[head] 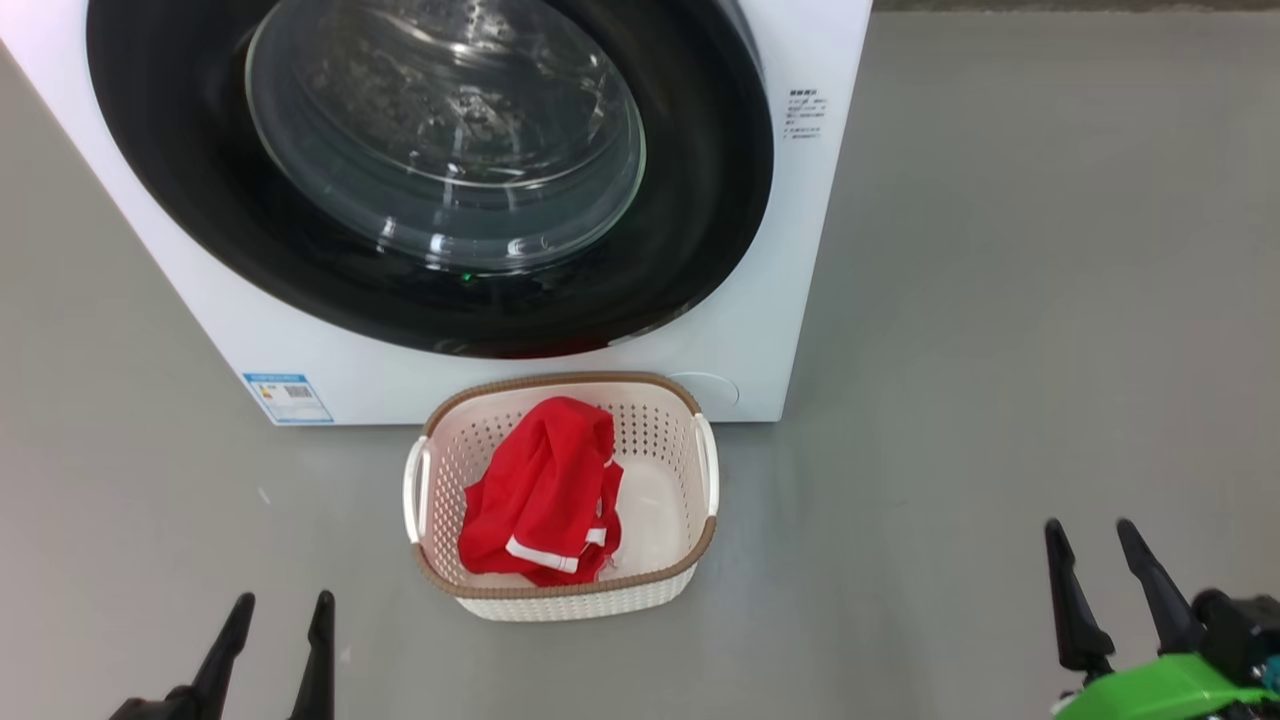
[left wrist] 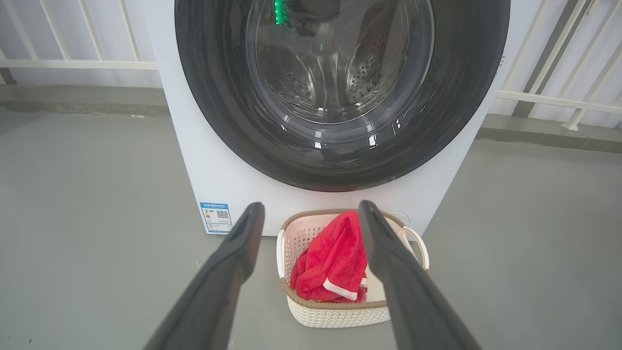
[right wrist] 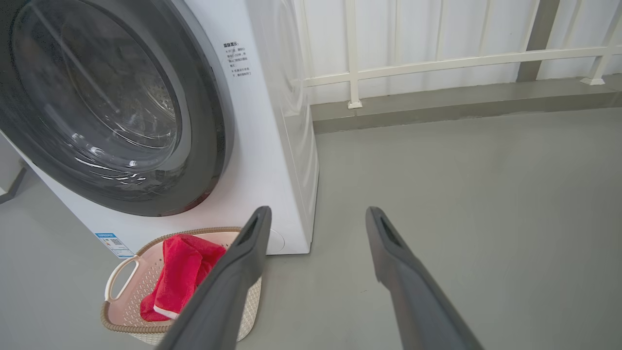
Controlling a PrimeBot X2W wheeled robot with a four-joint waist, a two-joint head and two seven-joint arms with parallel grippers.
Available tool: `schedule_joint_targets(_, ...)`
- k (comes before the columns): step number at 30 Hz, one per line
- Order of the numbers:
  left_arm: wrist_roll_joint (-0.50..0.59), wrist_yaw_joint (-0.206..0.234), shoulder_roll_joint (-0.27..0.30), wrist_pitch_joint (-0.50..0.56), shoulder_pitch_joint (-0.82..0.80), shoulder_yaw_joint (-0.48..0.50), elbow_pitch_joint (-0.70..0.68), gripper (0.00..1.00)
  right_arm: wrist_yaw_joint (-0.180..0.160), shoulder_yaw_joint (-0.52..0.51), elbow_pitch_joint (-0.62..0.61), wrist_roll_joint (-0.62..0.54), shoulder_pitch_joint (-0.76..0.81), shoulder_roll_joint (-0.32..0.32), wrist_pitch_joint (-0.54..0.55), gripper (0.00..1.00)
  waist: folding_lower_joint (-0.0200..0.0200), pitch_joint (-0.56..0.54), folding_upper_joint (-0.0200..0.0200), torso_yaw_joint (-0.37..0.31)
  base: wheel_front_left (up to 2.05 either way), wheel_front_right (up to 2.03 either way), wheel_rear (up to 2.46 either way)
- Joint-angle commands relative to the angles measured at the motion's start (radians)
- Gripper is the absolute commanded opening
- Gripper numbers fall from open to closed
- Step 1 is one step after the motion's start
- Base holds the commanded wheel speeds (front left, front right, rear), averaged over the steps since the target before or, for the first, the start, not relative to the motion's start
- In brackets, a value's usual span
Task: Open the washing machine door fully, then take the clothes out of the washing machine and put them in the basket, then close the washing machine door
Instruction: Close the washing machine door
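Note:
The white washing machine [head: 740, 330] stands on the grey floor with its black-rimmed glass door [head: 440, 140] shut against its front. Directly before it sits the cream basket [head: 700, 545], holding the red clothes [head: 540, 495] with white trim. The door [left wrist: 340, 97], the basket [left wrist: 335, 316] and the clothes [left wrist: 333, 265] also show in the left wrist view, and the basket [right wrist: 121, 316] with clothes [right wrist: 177, 274] in the right wrist view. My left gripper [head: 282, 602] is open low at the left, well short of the basket. My right gripper [head: 1088, 532] is open at the far right. Both hold nothing.
A blue label sticker [head: 288, 397] marks the washer's lower left corner. Behind the machine runs a white railing [right wrist: 437, 63] above a low grey kerb. Open grey floor [head: 1000, 350] stretches to the right of the washer and around the basket.

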Motion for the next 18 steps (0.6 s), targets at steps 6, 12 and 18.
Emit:
schedule_joint_targets(6, 0.005, -0.006, 0.025, -0.009, 0.001, 0.043, -0.030, 1.00, -0.001, -0.002, -0.039, 0.017, 0.029, -0.006, -0.006, 1.00, 0.0000, -0.014, 0.0000, -0.010, 0.00, 0.00, 0.00)
schedule_joint_targets(12, 0.004, -0.006, 0.025, -0.009, 0.002, 0.042, -0.033, 1.00, -0.001, -0.005, -0.040, 0.016, 0.035, -0.002, -0.006, 1.00, 0.0000, -0.014, 0.0000, -0.014, 0.00, 0.00, 0.00)
schedule_joint_targets(18, 0.003, -0.006, 0.022, -0.009, 0.004, 0.042, -0.034, 1.00, -0.001, -0.006, -0.040, 0.015, 0.036, 0.001, -0.006, 1.00, 0.0000, -0.017, 0.0000, -0.014, 0.00, 0.00, 0.00)
